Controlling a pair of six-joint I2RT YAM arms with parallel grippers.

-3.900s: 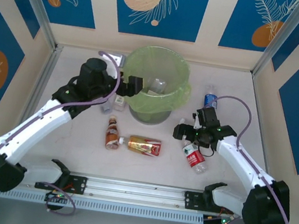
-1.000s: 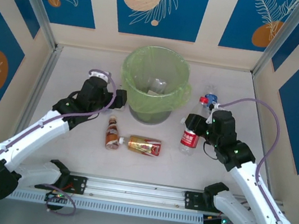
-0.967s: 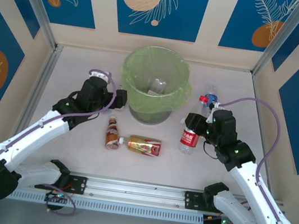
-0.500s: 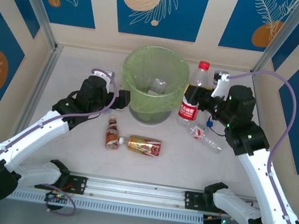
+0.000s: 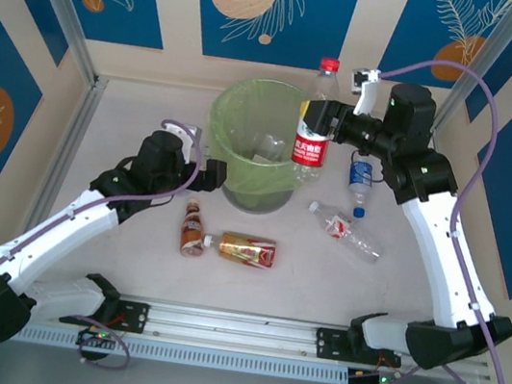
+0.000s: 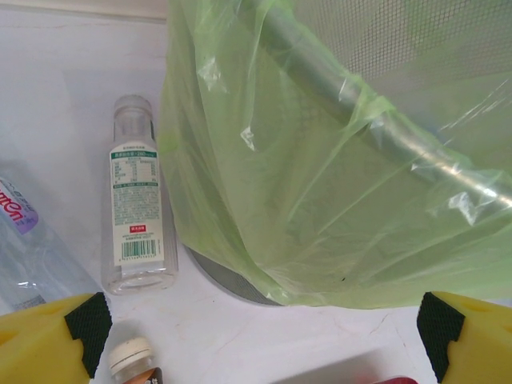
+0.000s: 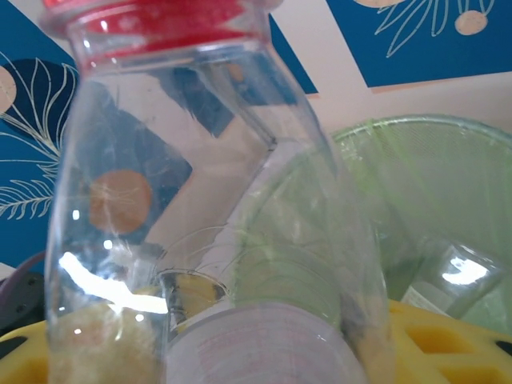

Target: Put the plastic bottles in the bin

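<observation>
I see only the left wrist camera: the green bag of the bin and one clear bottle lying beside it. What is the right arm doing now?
Observer: The right gripper holds a clear plastic bottle with red cap and red-white label upright, at the right rim of the round grey bin lined with a lime-green bag.
Operator: Is something inside the bin already?
Observer: Yes, a clear bottle-like item lies in it.
Operator: Which loose bottles are to the right of the bin?
Observer: Two: a clear red-labelled one and a blue-labelled one.
</observation>
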